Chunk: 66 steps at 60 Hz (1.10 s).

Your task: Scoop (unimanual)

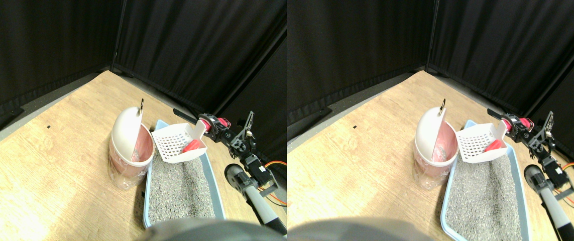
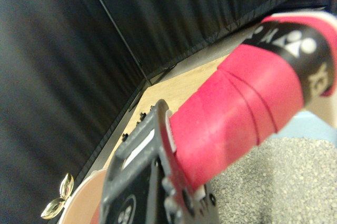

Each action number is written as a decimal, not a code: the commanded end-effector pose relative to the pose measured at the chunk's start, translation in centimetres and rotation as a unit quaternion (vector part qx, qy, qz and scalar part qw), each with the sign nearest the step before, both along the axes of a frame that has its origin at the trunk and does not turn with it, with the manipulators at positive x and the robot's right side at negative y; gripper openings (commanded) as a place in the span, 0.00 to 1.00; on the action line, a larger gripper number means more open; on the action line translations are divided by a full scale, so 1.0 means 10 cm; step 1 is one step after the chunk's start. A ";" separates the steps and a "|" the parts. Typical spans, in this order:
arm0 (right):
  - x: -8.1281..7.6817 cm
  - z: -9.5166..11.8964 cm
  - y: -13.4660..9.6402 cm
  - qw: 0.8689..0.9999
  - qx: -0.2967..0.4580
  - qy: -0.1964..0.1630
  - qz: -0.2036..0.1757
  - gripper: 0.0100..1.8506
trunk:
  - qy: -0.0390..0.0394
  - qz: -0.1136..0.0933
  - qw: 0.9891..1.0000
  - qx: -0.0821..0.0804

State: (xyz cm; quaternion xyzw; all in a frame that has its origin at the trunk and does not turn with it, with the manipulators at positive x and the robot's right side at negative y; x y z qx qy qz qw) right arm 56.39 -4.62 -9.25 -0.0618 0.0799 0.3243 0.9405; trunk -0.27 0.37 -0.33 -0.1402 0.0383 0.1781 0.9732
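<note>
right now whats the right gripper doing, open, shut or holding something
Right gripper: shut on the red-wrapped handle of the white scoop, raised above the litter tray beside the bin.

Reaching in from the lower right, right manipulator [image 1: 246, 168] stretching up and away in jointed dark segments, grey forearm nearest the camera. Wrist bending toward the left, right gripper [image 1: 212, 125] sitting at the far end, raised off the ground. Showing one dark jaw frame in the wrist view [image 2: 150, 182], lying against a thick wrapped handle [image 2: 237, 113].
</note>
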 end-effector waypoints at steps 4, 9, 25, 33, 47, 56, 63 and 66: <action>-0.03 0.10 0.08 1.000 -0.006 -0.020 0.007 0.02 | 0.003 0.008 1.000 0.004; -0.03 0.12 0.10 1.000 -0.011 -0.019 0.009 0.02 | 0.002 0.009 1.000 0.003; -0.03 0.18 0.14 0.998 -0.046 -0.029 0.002 0.02 | 0.002 0.010 1.000 0.001; -0.03 0.21 0.18 0.998 -0.058 -0.028 -0.006 0.02 | 0.002 0.010 1.000 0.000; -0.03 0.24 0.22 0.995 -0.088 -0.041 -0.011 0.02 | 0.003 0.010 1.000 -0.003; -0.03 0.25 0.26 0.993 -0.112 -0.037 -0.001 0.02 | 0.004 0.008 1.000 -0.003; -0.03 0.26 0.29 0.993 -0.111 -0.036 -0.002 0.02 | 0.006 0.006 1.000 -0.004; -0.01 0.25 0.29 0.993 -0.113 -0.043 0.004 0.10 | 0.007 0.006 1.000 -0.003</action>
